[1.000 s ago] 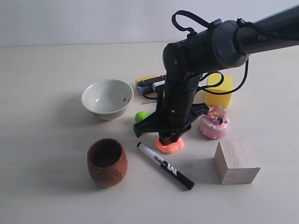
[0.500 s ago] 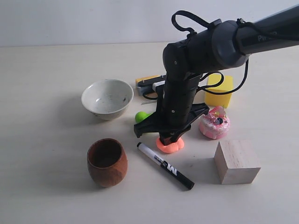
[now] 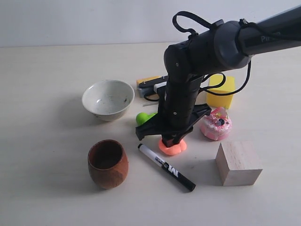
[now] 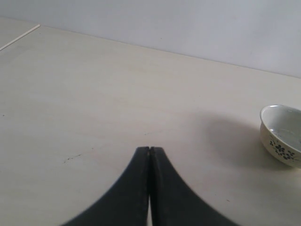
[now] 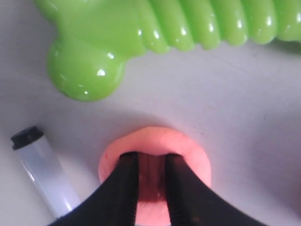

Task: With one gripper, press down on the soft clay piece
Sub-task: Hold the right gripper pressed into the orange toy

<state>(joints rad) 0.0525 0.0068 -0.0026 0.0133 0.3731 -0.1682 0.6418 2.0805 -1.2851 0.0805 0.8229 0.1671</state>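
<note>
A white "M" is printed on the black marker (image 3: 165, 166), and the cut-off letters "Pi" on the robot arm (image 3: 270, 29).

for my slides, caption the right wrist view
Right gripper pressed into the soft clay piece, green toy and marker nearby

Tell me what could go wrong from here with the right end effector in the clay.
1. The right end effector has its fingertips sunk in the soft clay piece, jaws slightly apart; clay may wedge between them and lift off on retreat.
2. The marker and green toy lie close beside the clay; a sideways slip could knock either.
</note>
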